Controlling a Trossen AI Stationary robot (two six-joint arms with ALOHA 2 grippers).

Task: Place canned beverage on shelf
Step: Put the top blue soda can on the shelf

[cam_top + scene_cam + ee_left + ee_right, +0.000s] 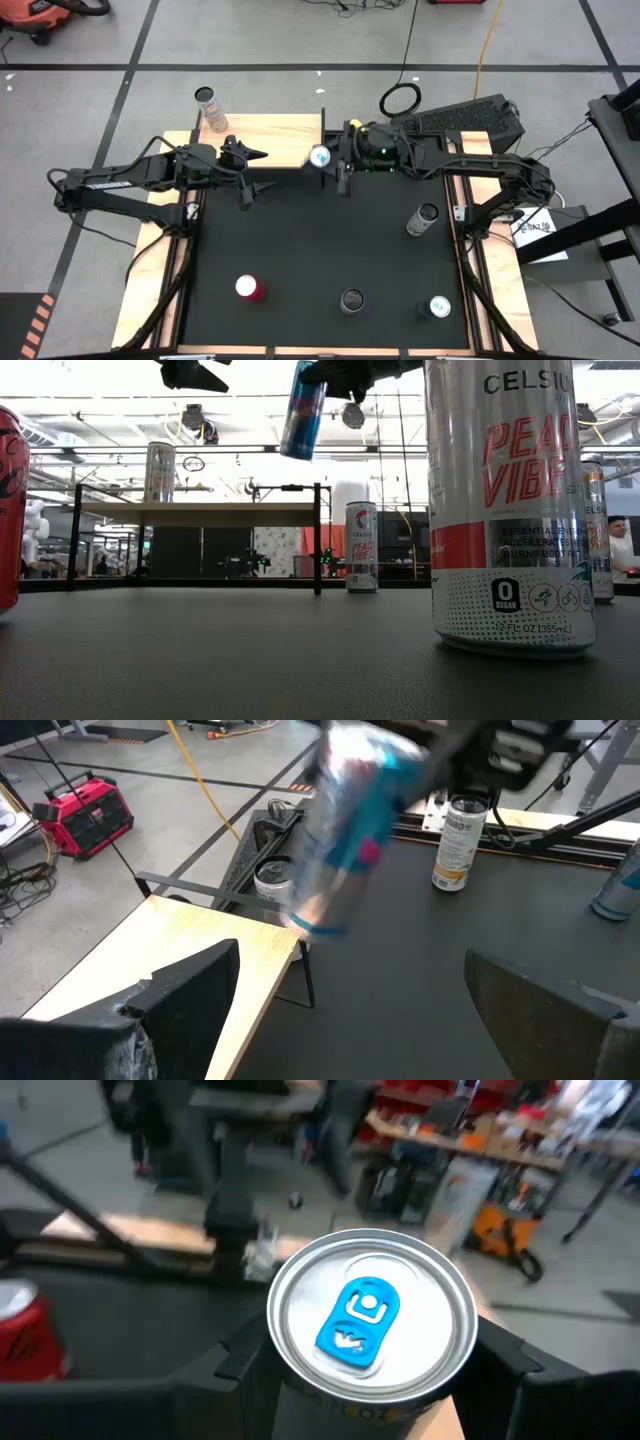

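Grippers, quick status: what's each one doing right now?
Left gripper: open, empty, hovering by the shelf.
Right gripper: shut on the blue can, held in the air near the shelf's end.

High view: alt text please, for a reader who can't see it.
Seen from above, the right gripper holds a blue-topped can at the right end of the wooden shelf, whose left end already has a can. The left gripper hovers open nearby; four more cans wait on the black table.
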